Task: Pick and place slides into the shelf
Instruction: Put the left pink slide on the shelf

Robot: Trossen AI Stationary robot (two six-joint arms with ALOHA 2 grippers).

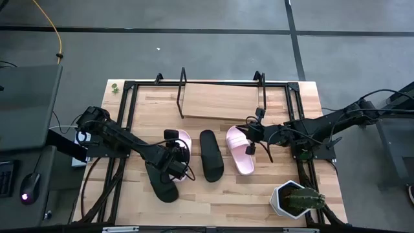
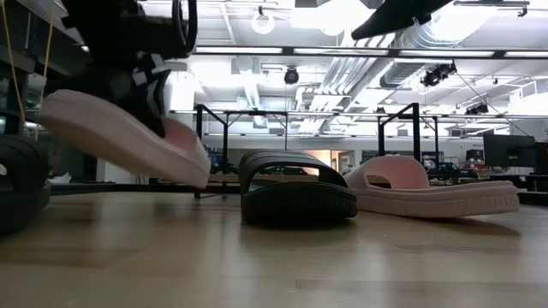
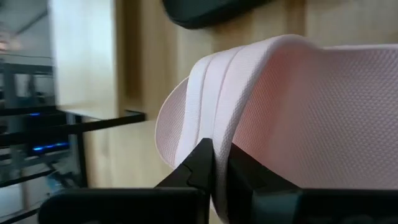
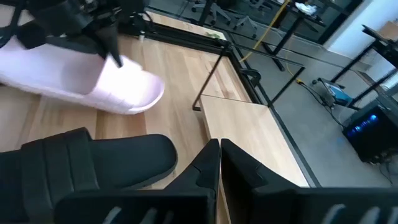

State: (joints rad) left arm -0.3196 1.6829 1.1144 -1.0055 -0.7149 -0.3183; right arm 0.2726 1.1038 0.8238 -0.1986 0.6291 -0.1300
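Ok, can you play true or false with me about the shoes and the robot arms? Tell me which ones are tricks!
1. The left gripper is holding a pink slide tilted up off the table. True.
2. The shelf already has two slides on it. False: its wooden board is bare.
3. A black slide lies flat between the two pink ones. True.
4. The right gripper is holding a black slide. False: its fingers are together on nothing, above the other pink slide.
5. There is a potted plant at a table corner. True.
6. All four slides are pink. False: two are pink, two are black.
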